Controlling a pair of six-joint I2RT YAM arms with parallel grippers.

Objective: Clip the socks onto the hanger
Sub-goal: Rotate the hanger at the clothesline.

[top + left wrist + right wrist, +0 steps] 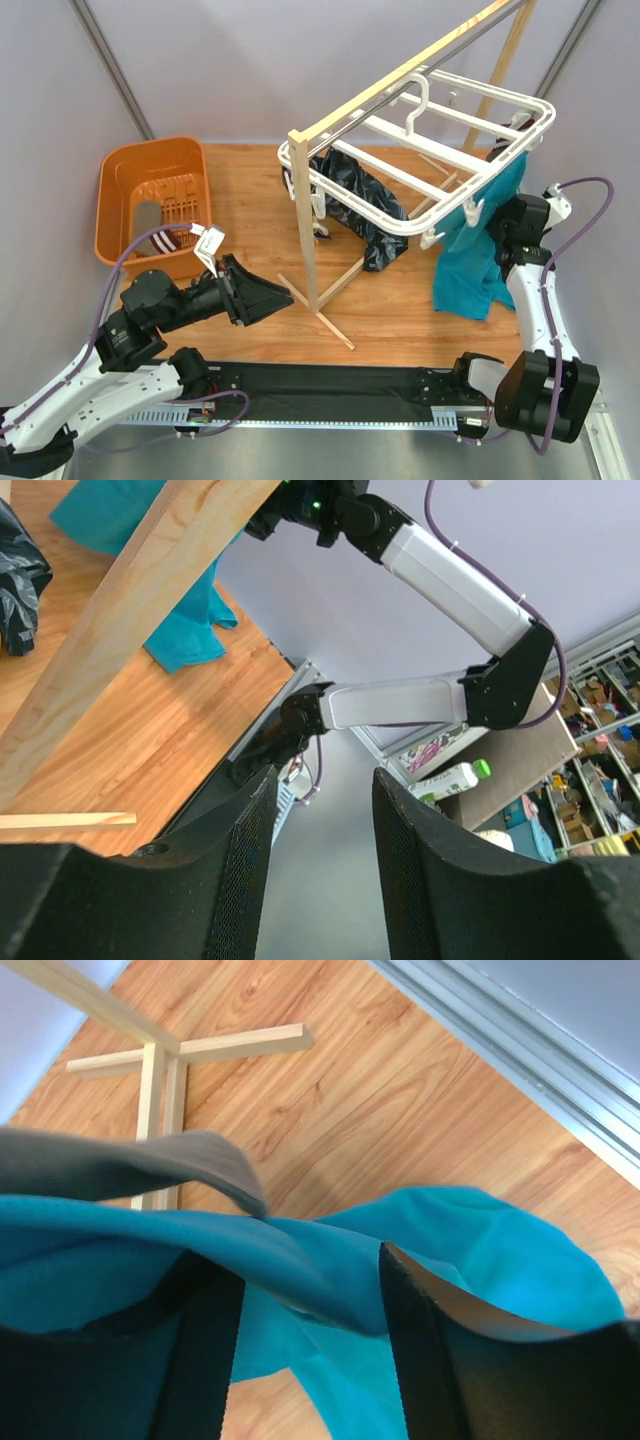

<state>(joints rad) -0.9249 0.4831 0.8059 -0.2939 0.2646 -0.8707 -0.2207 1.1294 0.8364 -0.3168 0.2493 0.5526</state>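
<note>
Plainly, lilac walls enclose the wooden tabletop, and both arms' jaws stand open.

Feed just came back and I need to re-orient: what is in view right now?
basket: one, orange, far left
socks: at least one, taupe with a striped cuff, inside the basket
hanger: one, white, hooked on the rack's top bar
wooden pole rack: one, pale wood, centre
black garment: one, hanging from the hanger
teal cloth: one, hanging at the hanger's right corner
left gripper: black, open, empty, near the rack's post
right gripper: black, open, at the teal cloth
</note>
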